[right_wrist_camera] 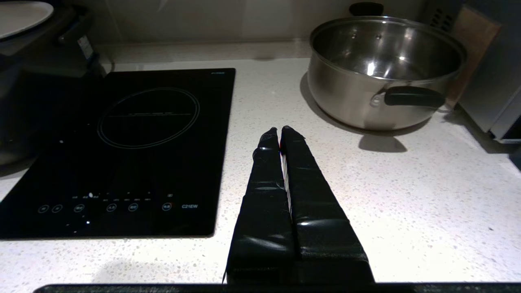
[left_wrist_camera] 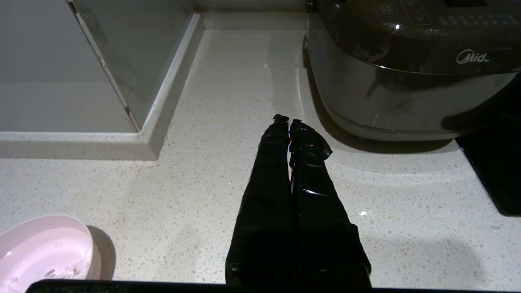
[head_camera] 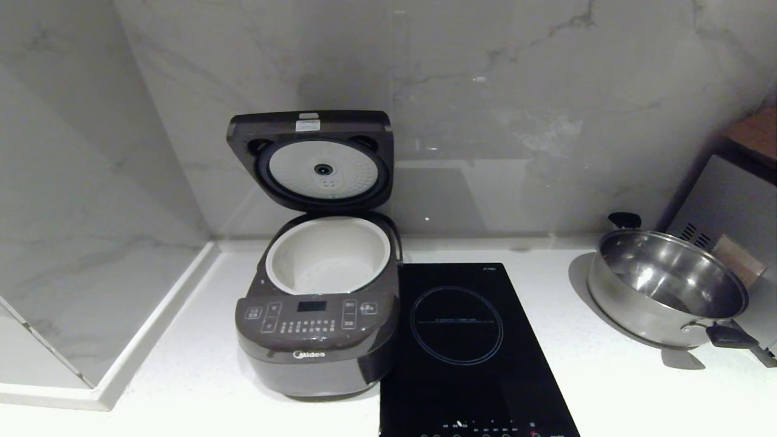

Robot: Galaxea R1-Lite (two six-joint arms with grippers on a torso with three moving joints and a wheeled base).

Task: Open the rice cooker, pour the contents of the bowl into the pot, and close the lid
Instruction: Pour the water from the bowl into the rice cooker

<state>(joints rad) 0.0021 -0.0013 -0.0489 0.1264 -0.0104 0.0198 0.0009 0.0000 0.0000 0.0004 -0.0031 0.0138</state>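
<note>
The dark grey-brown rice cooker stands on the white counter with its lid raised upright against the wall, white dimpled disc facing out. Its cream-white pot sits inside and looks empty. The pale pink bowl rests on the counter near the front edge, left of the cooker, holding a little whitish matter. My left gripper is shut and empty, low over the counter between bowl and cooker. My right gripper is shut and empty over bare counter. Neither arm shows in the head view.
A flat black hob lies right beside the cooker. A steel pan with black handles stands at the right, near a grey appliance. A raised marble ledge bounds the counter on the left.
</note>
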